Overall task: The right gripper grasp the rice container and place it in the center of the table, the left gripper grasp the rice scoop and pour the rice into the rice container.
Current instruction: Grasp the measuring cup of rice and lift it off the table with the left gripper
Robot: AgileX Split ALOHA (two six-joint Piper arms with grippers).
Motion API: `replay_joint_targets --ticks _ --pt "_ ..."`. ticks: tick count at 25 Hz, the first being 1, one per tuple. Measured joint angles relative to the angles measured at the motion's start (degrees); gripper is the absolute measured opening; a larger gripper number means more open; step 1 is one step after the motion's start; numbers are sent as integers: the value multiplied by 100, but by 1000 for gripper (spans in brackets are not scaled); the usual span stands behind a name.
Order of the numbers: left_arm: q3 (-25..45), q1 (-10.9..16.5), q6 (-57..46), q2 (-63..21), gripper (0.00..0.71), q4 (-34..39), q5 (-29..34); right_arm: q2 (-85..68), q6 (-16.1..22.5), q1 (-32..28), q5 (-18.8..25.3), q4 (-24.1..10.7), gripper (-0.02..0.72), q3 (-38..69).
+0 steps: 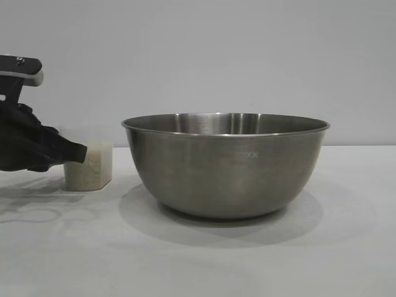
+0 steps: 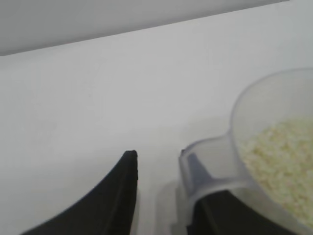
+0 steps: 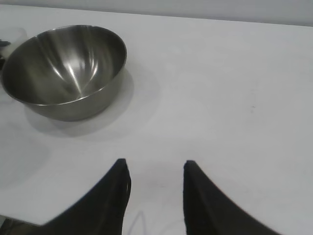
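The rice container (image 1: 226, 167), a large steel bowl, stands empty in the middle of the table (image 1: 346, 247); it also shows in the right wrist view (image 3: 63, 68). The rice scoop (image 1: 90, 167), a clear plastic cup holding white rice (image 2: 279, 156), stands on the table left of the bowl. My left gripper (image 1: 77, 151) is at the scoop's left side, open (image 2: 161, 159). One finger shows through the scoop's small handle (image 2: 208, 166); the other stands clear of it. My right gripper (image 3: 154, 166) is open and empty above bare table, well away from the bowl, and is outside the exterior view.
A gap of table separates the scoop from the bowl. The table's edge shows at the corner of the right wrist view (image 3: 19, 223). A plain grey wall stands behind the table.
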Motion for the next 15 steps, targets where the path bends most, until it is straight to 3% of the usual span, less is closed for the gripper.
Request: replay_joint_targets --ticks 2,9,15 --pt "-14 0 4 -86 0 11 11 0 0 0 0 0 228 0" --pt "-27 0 436 -477 0 387 60 0 0 0 0 0 228 0" --pt "-56 0 1712 -1338 0 1129 72 0 0 0 0 0 228 0"
